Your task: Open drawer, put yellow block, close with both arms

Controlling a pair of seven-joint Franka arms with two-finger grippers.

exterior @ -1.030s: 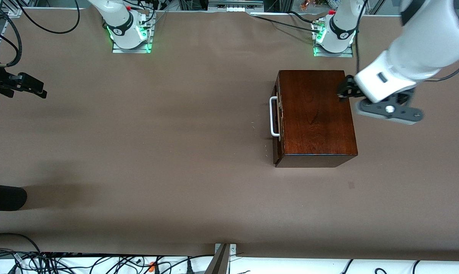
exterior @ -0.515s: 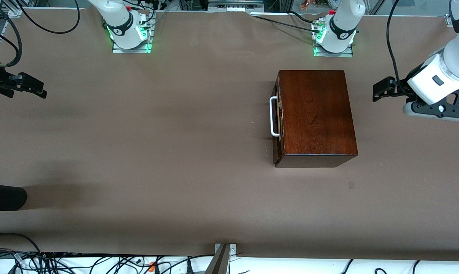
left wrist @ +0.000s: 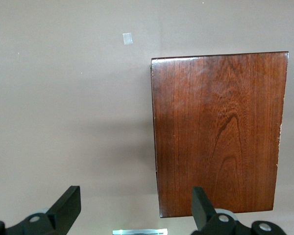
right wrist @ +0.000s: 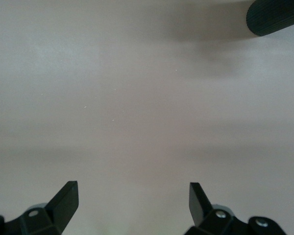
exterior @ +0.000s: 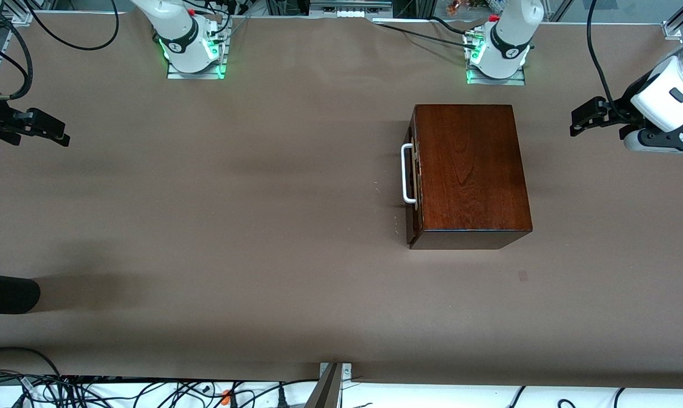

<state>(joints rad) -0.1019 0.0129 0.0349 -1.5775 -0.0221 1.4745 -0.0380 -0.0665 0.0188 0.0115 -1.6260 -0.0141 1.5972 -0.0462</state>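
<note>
The drawer [exterior: 414, 175] is seen shut in the box [exterior: 469, 170]; no yellow block is visible. Left gripper [left wrist: 134, 205] and right gripper [right wrist: 132, 200] are held open-jawed, empty, over bare worktop [exterior: 262, 226]. The task is judged finished.

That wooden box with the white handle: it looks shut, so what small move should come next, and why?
Probably the right tool, open over bare table at the right arm's end, should stay where it is. The drawer sits closed in the box, and no yellow block shows.

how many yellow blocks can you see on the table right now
0. No yellow block shows in any view; one may be hidden inside the shut drawer of the wooden box.
</note>
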